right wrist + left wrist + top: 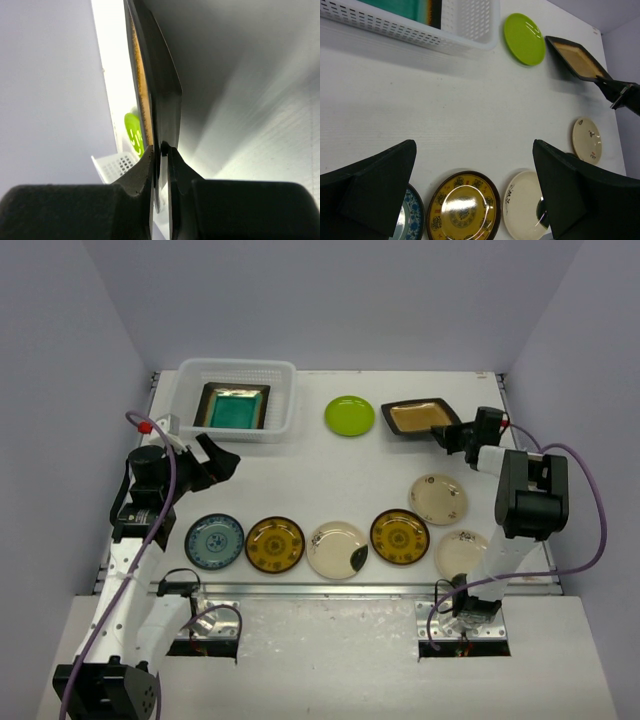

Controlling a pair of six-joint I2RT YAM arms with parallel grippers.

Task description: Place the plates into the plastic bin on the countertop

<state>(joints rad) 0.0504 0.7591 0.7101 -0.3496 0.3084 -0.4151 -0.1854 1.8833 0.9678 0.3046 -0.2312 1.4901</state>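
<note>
Left claw [474, 146] wide open over countertop [445, 110]; bin [395, 27], lime plate [524, 38] far side

A white slotted bin [240, 365] stands at the far left of the white countertop [330, 475], with a teal square plate [235, 407] lying flat inside. To its right lies a lime-green plate [349, 416]. Beyond that, an amber square plate [418, 418] is tilted, its edge pinched by the right gripper [448, 432]. Along the near edge lie a blue patterned plate [214, 541], two yellow-brown plates [275, 544] [399, 536] and three cream plates [337, 549] [438, 499] [461, 553].
</note>
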